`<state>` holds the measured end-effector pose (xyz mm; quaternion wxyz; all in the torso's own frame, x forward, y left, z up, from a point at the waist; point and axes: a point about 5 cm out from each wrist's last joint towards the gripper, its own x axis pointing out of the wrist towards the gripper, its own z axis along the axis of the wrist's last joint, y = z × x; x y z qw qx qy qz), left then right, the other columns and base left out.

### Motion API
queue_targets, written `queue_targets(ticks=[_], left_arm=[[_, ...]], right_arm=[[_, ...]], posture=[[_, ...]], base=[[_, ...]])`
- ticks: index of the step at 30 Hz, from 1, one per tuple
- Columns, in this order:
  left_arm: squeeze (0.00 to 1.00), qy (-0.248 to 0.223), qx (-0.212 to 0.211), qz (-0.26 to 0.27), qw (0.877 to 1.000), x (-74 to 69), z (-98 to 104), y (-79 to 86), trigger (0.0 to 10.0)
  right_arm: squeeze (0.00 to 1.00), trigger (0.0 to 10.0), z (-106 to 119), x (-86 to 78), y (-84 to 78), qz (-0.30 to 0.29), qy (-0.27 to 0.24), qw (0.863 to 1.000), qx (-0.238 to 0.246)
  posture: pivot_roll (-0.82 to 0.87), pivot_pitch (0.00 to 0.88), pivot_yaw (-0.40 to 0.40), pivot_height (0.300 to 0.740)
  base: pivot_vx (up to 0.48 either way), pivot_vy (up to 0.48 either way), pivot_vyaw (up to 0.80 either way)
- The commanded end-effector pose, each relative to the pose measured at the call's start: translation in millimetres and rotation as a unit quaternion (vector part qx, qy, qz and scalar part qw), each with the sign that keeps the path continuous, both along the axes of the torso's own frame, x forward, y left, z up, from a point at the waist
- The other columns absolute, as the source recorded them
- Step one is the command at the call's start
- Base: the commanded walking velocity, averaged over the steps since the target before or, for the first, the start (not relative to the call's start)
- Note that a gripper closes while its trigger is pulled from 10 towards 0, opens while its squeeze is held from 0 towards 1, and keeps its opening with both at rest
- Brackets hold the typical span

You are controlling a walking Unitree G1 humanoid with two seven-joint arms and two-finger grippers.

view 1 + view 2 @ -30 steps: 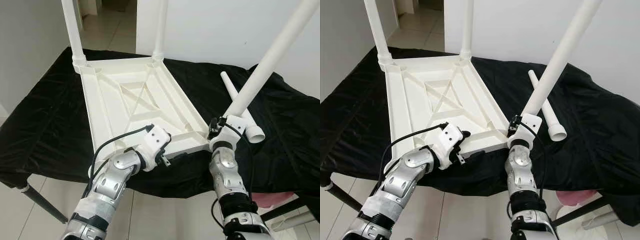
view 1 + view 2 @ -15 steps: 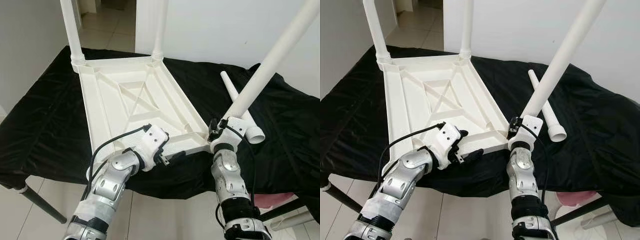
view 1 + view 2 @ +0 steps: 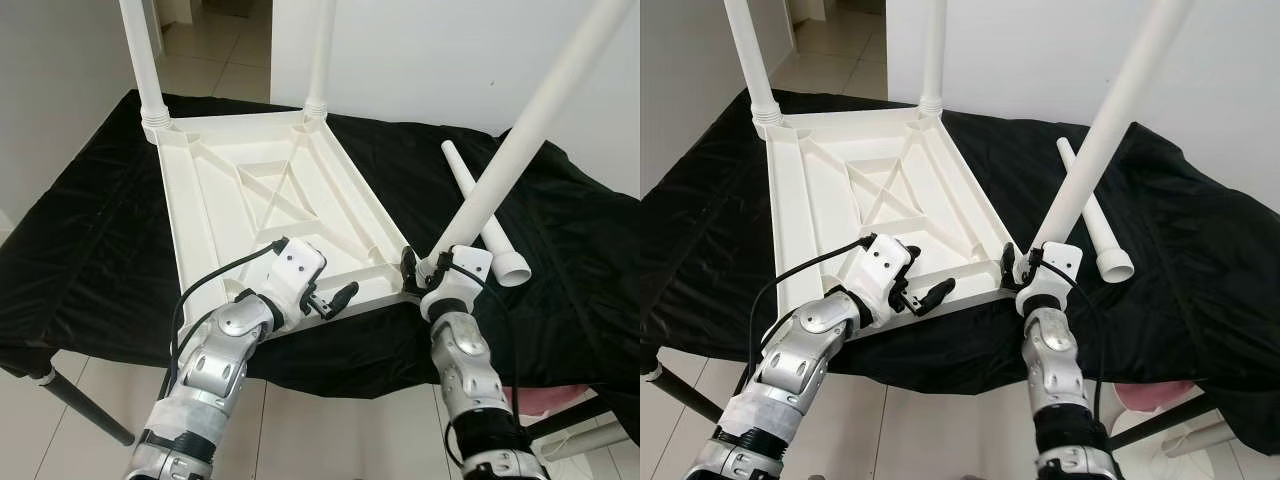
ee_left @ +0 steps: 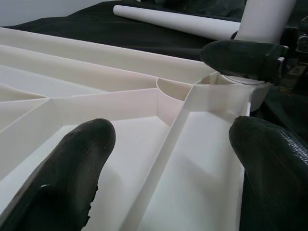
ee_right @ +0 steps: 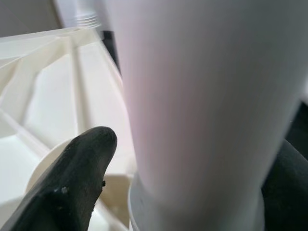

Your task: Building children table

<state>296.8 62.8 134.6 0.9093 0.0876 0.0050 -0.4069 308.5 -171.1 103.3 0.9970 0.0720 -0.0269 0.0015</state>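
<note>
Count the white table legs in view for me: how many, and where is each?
4. Two legs stand in the tabletop's far corners. The right gripper holds one tilted at the near right corner. One lies loose on the black cloth.

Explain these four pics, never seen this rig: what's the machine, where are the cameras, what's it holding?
It's a humanoid robot building a child's table. Two pictures come from its head camera, looking down; two come from cameras on its wrists, looking along the black fingers. An upside-down white tabletop lies on a black cloth, two legs already standing in its far corners. The right gripper clamps a third leg, tilted, at the near right corner socket. The left gripper is open over the near edge. A spare leg lies on the cloth.
</note>
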Motion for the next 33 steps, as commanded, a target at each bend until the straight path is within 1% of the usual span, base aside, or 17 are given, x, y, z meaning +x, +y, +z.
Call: queue_targets(ticks=[1,2,4,7,11,14,16,18,19,20,22,23,24,25,28,30,33], left_arm=[[0.0,0.002,0.008,0.003,1.0,1.7,-0.8,-1.0,10.0],[0.0,0.002,0.008,0.003,1.0,1.7,-0.8,-1.0,10.0],[0.0,0.001,0.011,-0.001,1.0,1.2,-0.5,-2.2,10.0],[0.0,0.002,0.013,-0.005,1.0,0.5,-0.7,-3.1,10.0],[0.0,0.003,0.019,-0.02,1.0,-2.3,-1.6,-6.8,10.0],[0.0,0.003,0.02,-0.023,1.0,-2.6,-1.5,-7.6,10.0],[0.0,0.002,0.021,-0.029,0.999,-2.9,-1.0,-9.7,10.0],[0.0,0.001,0.024,-0.034,0.999,-3.3,-0.8,-10.7,10.0],[0.0,0.001,0.028,-0.038,0.999,-3.6,-1.3,-11.5,10.0],[0.0,0.001,0.034,-0.044,0.998,-4.4,-2.2,-12.1,10.0],[0.0,0.001,0.034,-0.044,0.998,-4.4,-2.2,-12.1,10.0],[0.0,0.001,0.038,-0.047,0.998,-5.0,-2.9,-12.5,10.0],[0.0,0.001,0.038,-0.047,0.998,-5.0,-2.9,-12.5,10.0],[0.0,0.001,0.039,-0.049,0.998,-5.6,-3.3,-12.5,10.0],[0.0,0.001,0.04,-0.049,0.998,-5.7,-3.5,-12.5,10.0],[0.0,0.001,0.04,-0.048,0.998,-5.5,-3.3,-12.4,10.0],[0.0,0.0,0.04,-0.048,0.998,-5.2,-3.0,-12.6,10.0]], right_arm=[[0.0,10.0,6.0,-1.3,-6.8,0.048,-0.026,0.998,-0.016],[0.0,10.0,6.0,-1.3,-6.8,0.048,-0.026,0.998,-0.016],[0.0,10.0,10.0,0.2,-13.1,0.076,-0.037,0.996,-0.026],[0.0,10.0,12.6,1.5,-15.2,0.094,-0.045,0.994,-0.037],[0.0,10.0,20.6,7.0,-18.0,0.16,-0.064,0.983,-0.065],[0.0,10.0,22.1,8.3,-18.2,0.171,-0.066,0.98,-0.071],[0.0,10.0,23.6,11.8,-19.5,0.192,-0.063,0.976,-0.084],[0.0,10.0,23.7,13.5,-21.1,0.198,-0.06,0.974,-0.092],[0.0,7.0,23.2,15.5,-23.5,0.202,-0.056,0.973,-0.1],[0.0,3.6,22.2,17.1,-26.5,0.204,-0.051,0.972,-0.107],[0.0,3.6,22.2,17.1,-26.5,0.204,-0.051,0.972,-0.107],[0.0,1.1,21.4,18.0,-28.4,0.205,-0.047,0.971,-0.11],[0.0,1.1,21.4,18.0,-28.4,0.205,-0.047,0.971,-0.11],[0.0,0.0,20.0,18.5,-30.5,0.206,-0.042,0.971,-0.112],[0.0,0.0,18.4,18.6,-32.2,0.205,-0.037,0.972,-0.111],[0.0,0.0,11.2,17.7,-36.5,0.204,-0.024,0.973,-0.104],[0.0,0.0,7.7,17.3,-38.0,0.201,-0.018,0.974,-0.099]], posture=[[0.04,0.0,-0.079,0.74],[0.04,0.0,-0.079,0.74],[0.04,0.0,-0.074,0.74],[0.03,0.0,-0.067,0.74],[0.03,0.0,-0.057,0.74],[0.03,0.0,-0.057,0.74],[0.03,0.0,-0.055,0.74],[0.03,0.0,-0.055,0.74],[0.04,0.0,-0.054,0.74],[0.04,0.0,-0.055,0.74],[0.04,0.0,-0.055,0.74],[0.04,0.0,-0.055,0.74],[0.04,0.0,-0.055,0.74],[0.04,0.0,-0.057,0.74],[0.04,0.0,-0.06,0.74],[0.05,0.0,-0.062,0.74],[0.05,0.0,-0.061,0.74]], base=[[0.0,0.0,0.0],[0.0,0.0,0.0],[0.0,0.0,0.0],[0.0,0.0,0.0],[0.0,0.0,0.0],[0.0,0.0,0.0],[0.0,0.0,0.0],[0.0,0.0,0.0],[0.0,0.0,0.0],[0.0,0.0,0.0],[0.0,0.0,0.0],[0.0,0.0,0.0],[0.0,0.0,0.0],[0.0,0.0,0.0],[0.0,0.0,0.0],[0.0,0.0,0.0],[0.0,0.0,0.0]])
